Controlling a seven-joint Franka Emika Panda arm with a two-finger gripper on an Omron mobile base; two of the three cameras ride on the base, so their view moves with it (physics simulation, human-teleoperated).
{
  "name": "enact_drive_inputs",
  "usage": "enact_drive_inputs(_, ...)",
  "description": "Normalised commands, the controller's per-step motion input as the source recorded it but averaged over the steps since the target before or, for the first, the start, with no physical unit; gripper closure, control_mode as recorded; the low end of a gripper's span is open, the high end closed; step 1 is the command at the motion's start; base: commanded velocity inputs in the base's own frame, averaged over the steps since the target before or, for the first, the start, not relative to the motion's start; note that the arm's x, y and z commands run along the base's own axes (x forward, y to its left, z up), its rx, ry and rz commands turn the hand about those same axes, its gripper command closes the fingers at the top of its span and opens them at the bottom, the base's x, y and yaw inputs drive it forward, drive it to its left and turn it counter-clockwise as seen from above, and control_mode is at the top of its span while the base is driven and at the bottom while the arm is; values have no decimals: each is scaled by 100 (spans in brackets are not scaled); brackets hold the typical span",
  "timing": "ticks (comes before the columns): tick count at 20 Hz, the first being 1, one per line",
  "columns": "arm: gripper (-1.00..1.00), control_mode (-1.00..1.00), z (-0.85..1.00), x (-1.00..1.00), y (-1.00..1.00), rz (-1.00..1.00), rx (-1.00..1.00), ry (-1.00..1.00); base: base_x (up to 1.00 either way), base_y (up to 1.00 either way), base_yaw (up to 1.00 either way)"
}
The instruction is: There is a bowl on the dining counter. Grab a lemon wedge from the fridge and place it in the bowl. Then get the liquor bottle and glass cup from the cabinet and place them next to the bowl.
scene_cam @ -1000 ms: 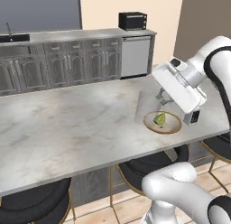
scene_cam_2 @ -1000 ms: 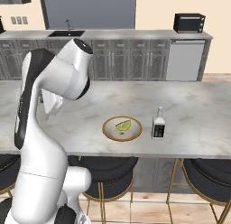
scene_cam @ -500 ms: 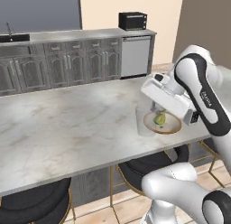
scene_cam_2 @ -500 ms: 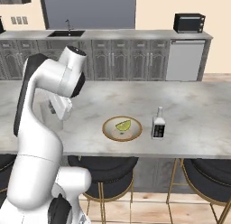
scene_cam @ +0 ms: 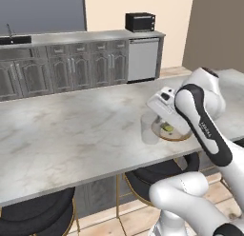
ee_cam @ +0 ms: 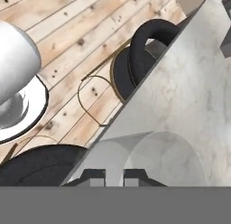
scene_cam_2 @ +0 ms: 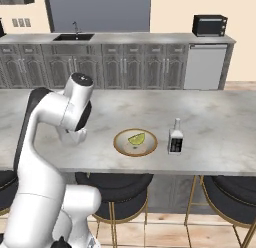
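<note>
My gripper [ee_cam: 114, 178] is shut on the wall of the glass cup [ee_cam: 155, 153], its tips pinching the rim. The clear tumbler [scene_cam: 148, 130] is held upright, over the dining counter [scene_cam: 71, 130], just left of the bowl [scene_cam: 159, 134]; I cannot tell whether its base touches the marble. The gripper [scene_cam: 153, 119] hangs over it. A tan-rimmed bowl [scene_cam_2: 120, 145] holds the lemon wedge [scene_cam_2: 136, 139], which also peeks out beside my arm [scene_cam: 167, 129]. Right of the bowl stands the liquor bottle [scene_cam_2: 175, 137], upright. My arm covers the cup in the right base view.
Black round stools [scene_cam_2: 112, 184] sit under the counter's near edge [ee_cam: 135, 60]. A back counter with grey cabinets [scene_cam: 71, 68], a sink [scene_cam_2: 74, 37], a dishwasher [scene_cam: 143, 59] and a black toaster oven [scene_cam_2: 210, 25] runs along the far wall.
The hand has swung down and to the left, with the glass cup. Bowl, wedge and bottle have not moved.
</note>
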Motion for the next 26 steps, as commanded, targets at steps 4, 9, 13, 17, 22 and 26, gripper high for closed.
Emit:
enact_drive_inputs(4, 100, -100, -56, 70, -12, 0, 0, 0, 0, 0, 0)
enact_drive_inputs(9, 100, -100, -55, 73, -11, 0, 0, 0, 0, 0, 0)
enact_drive_inputs(13, 100, -100, -55, 63, -8, 0, 0, 0, 0, 0, 0)
enact_drive_inputs(17, 100, -100, -51, 38, -1, 0, -1, -4, 0, 0, 0)
enact_drive_inputs(22, 100, -100, -34, 39, -3, 0, -1, -2, 0, 0, 0)
enact_drive_inputs(26, 100, -100, -15, 51, -4, 0, 0, 0, 0, 0, 0)
